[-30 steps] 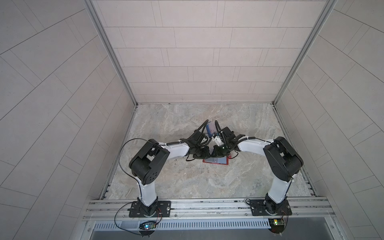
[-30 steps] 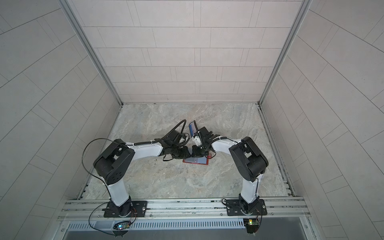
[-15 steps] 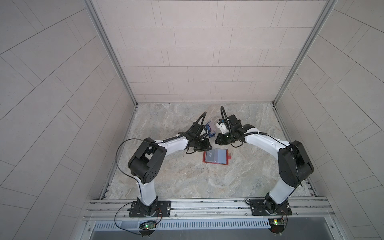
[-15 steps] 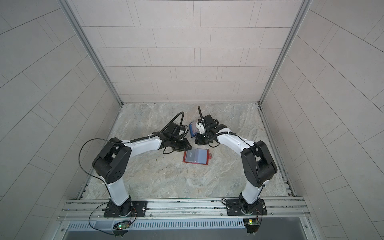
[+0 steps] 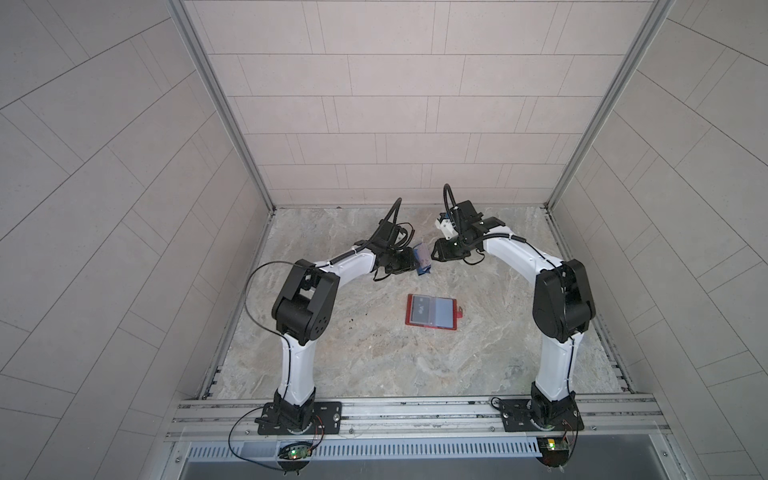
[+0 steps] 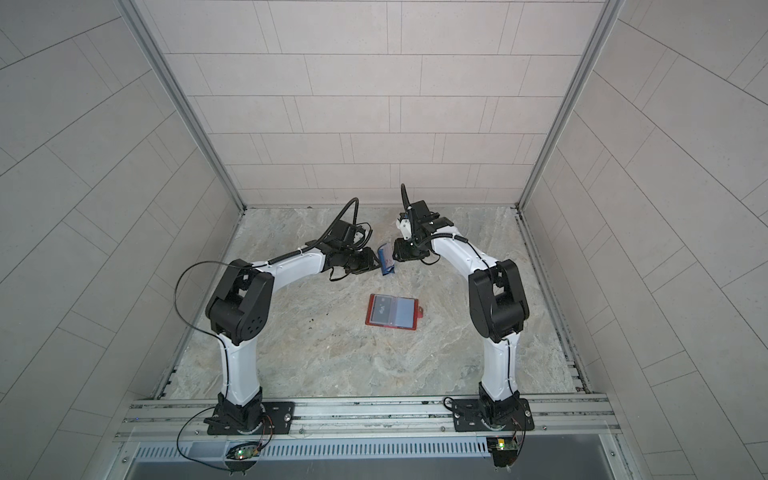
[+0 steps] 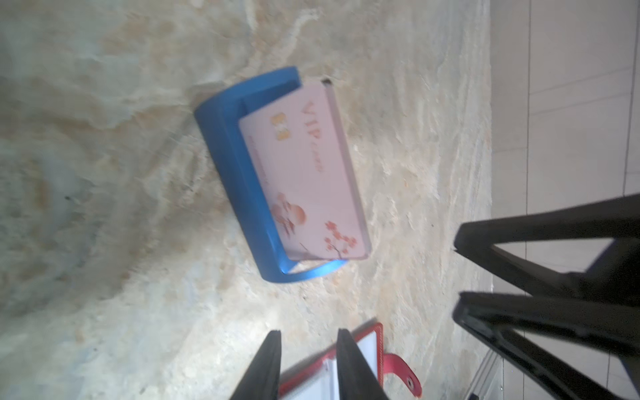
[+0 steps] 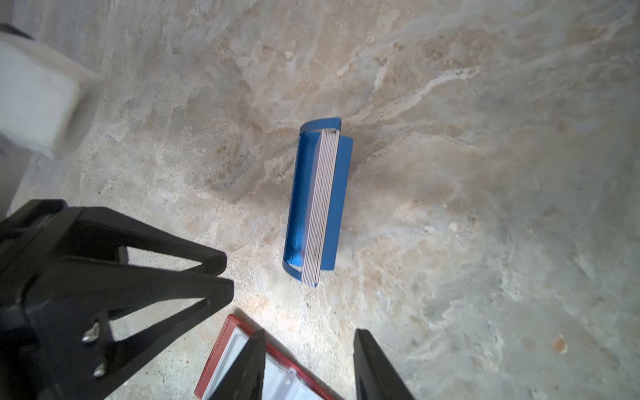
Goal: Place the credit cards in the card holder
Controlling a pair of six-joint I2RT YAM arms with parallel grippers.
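Note:
The red card holder [image 5: 409,311] [image 6: 369,311] lies open on the marble floor, apart from both grippers. One sleeve looks grey with "Vip" lettering and the other looks empty. Behind it a stack of credit cards [image 8: 322,207] stands in a small blue stand [image 5: 423,265] [image 7: 239,180], the front card [image 7: 311,173] pale pink with "VIP" lettering. My left gripper [image 5: 412,262] [image 7: 308,367] hovers just left of the stand, open and empty. My right gripper [image 5: 435,253] [image 8: 308,346] hovers just right of it, also open and empty.
Tiled walls with metal corner posts close in the floor at the back and on both sides. The metal rail [image 5: 415,409] carrying both arm bases runs along the front. Small dark specks [image 5: 365,322] lie on the floor left of the card holder.
Both grippers have left the card holder and moved back to either side of the blue stand. Both have opened. The card holder stays open on the floor.

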